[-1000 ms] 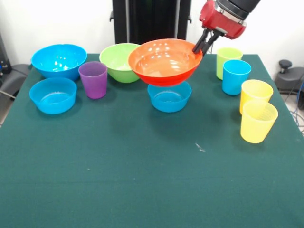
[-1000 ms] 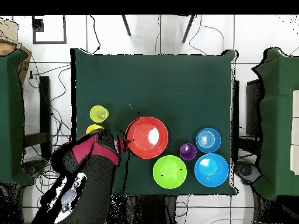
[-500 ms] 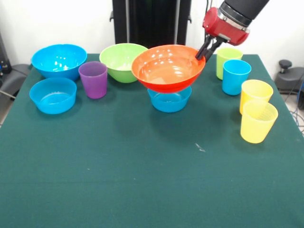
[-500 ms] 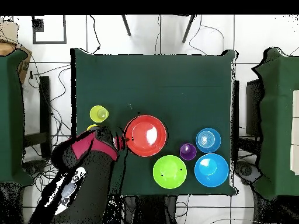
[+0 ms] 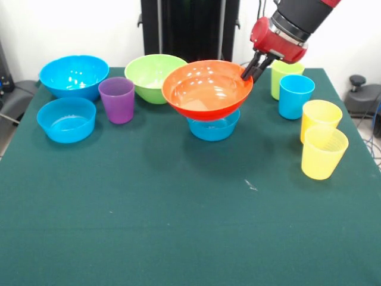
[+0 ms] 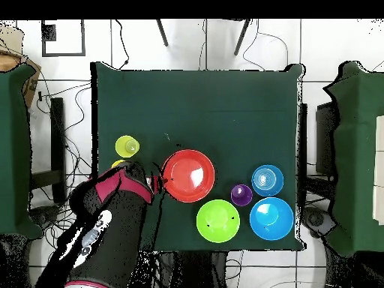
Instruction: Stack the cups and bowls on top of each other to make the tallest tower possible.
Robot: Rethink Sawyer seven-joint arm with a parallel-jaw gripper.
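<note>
My gripper [image 5: 249, 72] is shut on the right rim of the wide orange bowl [image 5: 205, 89] and holds it tilted on or just above a small blue bowl [image 5: 213, 127]; I cannot tell if they touch. From overhead the orange bowl [image 6: 188, 175] hides that blue bowl, with the gripper [image 6: 158, 181] at its left rim. The purple cup [image 5: 117, 99] stands left of them. The lime green bowl [image 5: 153, 77], the large blue bowl [image 5: 74, 75] and another small blue bowl [image 5: 66, 119] sit at the left. The green cup [image 5: 284, 72], blue cup [image 5: 295, 96] and two yellow cups [image 5: 321, 140] stand at the right.
The green cloth table [image 5: 178, 220] stretches wide in front of the bowls. The black pedestal [image 5: 189, 27] stands behind the table. A stool [image 5: 363, 92] sits off the right edge. The arm [image 6: 105, 232] covers the lower left corner in the overhead view.
The orange bowl has come down onto or just over the small blue bowl, and the gripper has shifted slightly while holding its rim.
</note>
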